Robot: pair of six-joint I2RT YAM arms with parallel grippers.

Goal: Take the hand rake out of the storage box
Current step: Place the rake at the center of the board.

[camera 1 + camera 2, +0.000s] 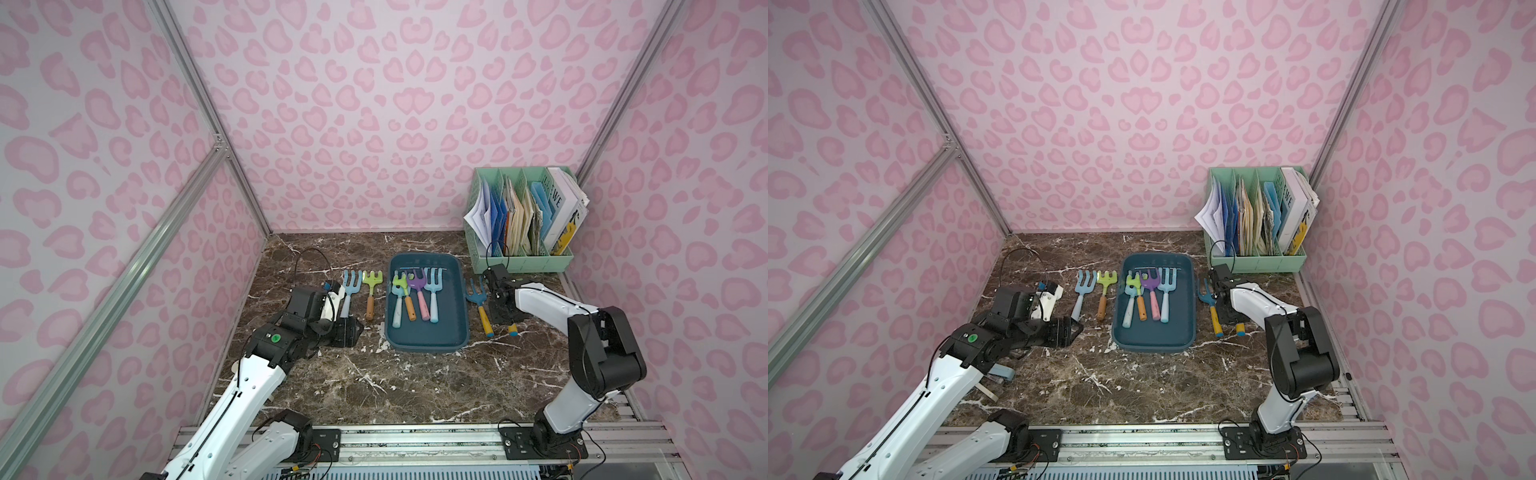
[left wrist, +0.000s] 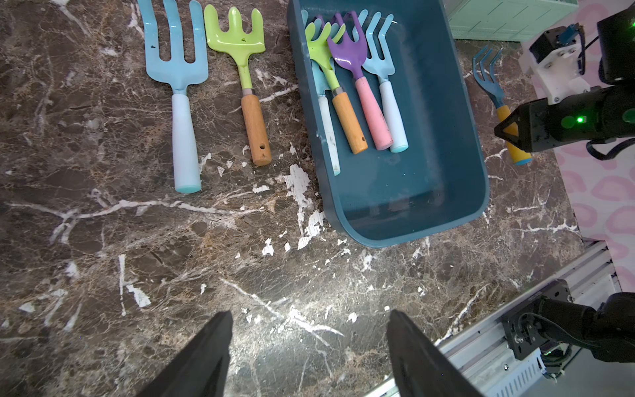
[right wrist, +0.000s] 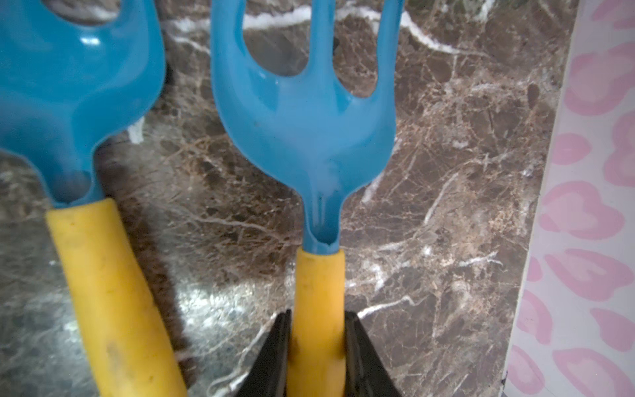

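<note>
I am looking down on a dark marble table (image 1: pixel 415 386) walled in by pink patterned panels. Near its middle lies the storage box (image 1: pixel 428 347), a shallow teal tray.

Four hand rakes lie side by side in the box, prongs toward the back wall:
- a pale blue rake (image 1: pixel 397 311) with a whitish handle
- a green rake (image 1: pixel 410 309) with an orange handle, partly overlapping the pale blue one
- a purple rake (image 1: pixel 424 307) with a pink handle
- a light blue rake (image 1: pixel 434 309) with a matching handle

On the marble to the left of the box lie two more tools, a sky-blue fork (image 1: pixel 347 291) and a lime rake (image 1: pixel 371 299) with a wooden handle.

To the right of the box, a loose blue rake (image 1: pixel 480 303) with a yellow handle lies on the table. Just beside it, nearer the right wall, is a matching held blue rake (image 3: pixel 309 137), well outside the box. The right gripper (image 3: pixel 316 314) is clenched on its yellow handle, with a black finger pressed to each side. From the wrist view I cannot tell whether this rake touches the marble or hangs just above it.

The left gripper (image 2: pixel 307 314) is released, its jaws spread wide with only bare marble between them. In both top views it sits near the handle end of the sky-blue fork.

A mint-green file rack (image 1: pixel 523 262) stuffed with papers stands in the back right corner.
</note>
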